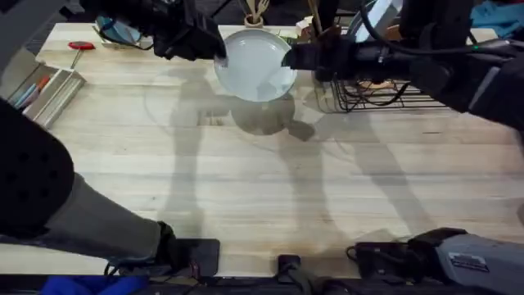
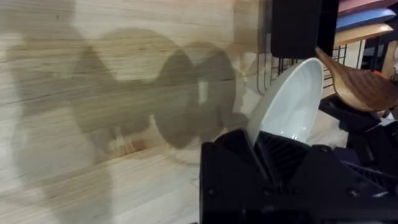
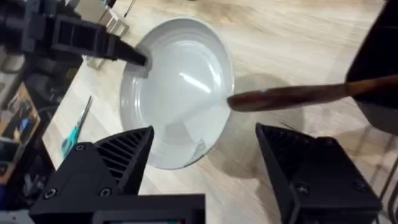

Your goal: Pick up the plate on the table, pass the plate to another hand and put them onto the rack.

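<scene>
Handover stage, plate aloft. The plate [image 1: 255, 65] is held clear of the table [image 1: 246, 188], its shadow [image 1: 266, 115] cast on the wood below, between 2 grippers that face each other across it. The left gripper [image 1: 214, 49] is closed on 1 side of the rim; in the left wrist view the rim is seen wedged edge-on between its 2 fingers [image 2: 249, 149], the dish rising tilted away from them. The right gripper [image 1: 288, 59] is set at the opposite rim with its jaws spread wide; in the right wrist view the near edge of the plate is framed just ahead of the gap, and contact is not seen. The rack [image 1: 368, 94] lies just behind and below the right gripper, on the side away from the plate.

Handling, as judged: the plate is rigid, light enough for a 1-sided rim pinch, glazed and therefore slippery, and breakable if dropped onto the table. Hold is best taken across the raised rim, directly opposite the left gripper's pinch, with the fingers pushed well past the lip. A brown wooden piece [image 3: 286, 96] of uncertain kind lies close beside the right gripper's approach and may be fouled
</scene>
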Robot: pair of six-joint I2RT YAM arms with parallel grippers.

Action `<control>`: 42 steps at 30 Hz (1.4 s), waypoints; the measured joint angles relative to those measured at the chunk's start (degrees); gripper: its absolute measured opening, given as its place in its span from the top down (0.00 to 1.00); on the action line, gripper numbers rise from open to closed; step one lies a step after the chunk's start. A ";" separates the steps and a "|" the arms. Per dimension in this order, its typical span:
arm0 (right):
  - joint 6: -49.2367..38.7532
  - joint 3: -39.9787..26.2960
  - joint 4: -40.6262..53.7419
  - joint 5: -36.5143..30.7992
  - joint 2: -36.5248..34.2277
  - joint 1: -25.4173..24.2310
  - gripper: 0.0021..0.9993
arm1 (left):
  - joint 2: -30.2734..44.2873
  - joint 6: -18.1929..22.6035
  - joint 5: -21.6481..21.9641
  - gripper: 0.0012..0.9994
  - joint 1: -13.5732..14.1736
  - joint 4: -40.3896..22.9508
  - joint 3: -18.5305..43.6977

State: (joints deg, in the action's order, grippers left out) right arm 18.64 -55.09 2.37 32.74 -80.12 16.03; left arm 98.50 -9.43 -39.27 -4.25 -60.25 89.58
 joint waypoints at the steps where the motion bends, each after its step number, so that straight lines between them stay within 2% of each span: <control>1: 0.63 0.00 -0.02 -0.49 0.02 0.09 0.00 | 0.00 0.00 -0.05 0.96 0.00 0.00 0.00; 6: 4.47 0.00 0.10 -5.61 0.02 1.65 0.00 | 0.00 0.05 -1.24 0.96 0.00 0.00 0.00; 16: 11.57 0.00 0.20 -20.35 0.00 10.95 0.00 | 0.00 0.06 -1.70 0.96 0.00 -0.01 0.00; 21: 15.70 0.00 0.24 -23.87 0.02 11.71 0.00 | 0.00 0.24 -1.73 0.96 0.00 -0.44 0.00; 30: 17.61 0.00 0.79 -28.35 0.02 13.54 0.04 | 0.00 0.70 -1.73 0.96 0.00 -0.44 0.00; 32: 17.67 0.00 1.13 -28.58 0.00 13.61 0.12 | 0.00 0.77 -1.73 0.96 0.00 -0.44 0.00; 42: 18.28 0.00 1.62 -28.93 0.02 13.68 0.64 | 0.00 0.88 -1.73 0.96 0.00 -0.46 0.00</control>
State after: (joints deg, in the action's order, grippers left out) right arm 36.92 -55.09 3.99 3.81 -80.09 29.71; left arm 98.50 -8.56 -40.99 -4.25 -60.71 89.58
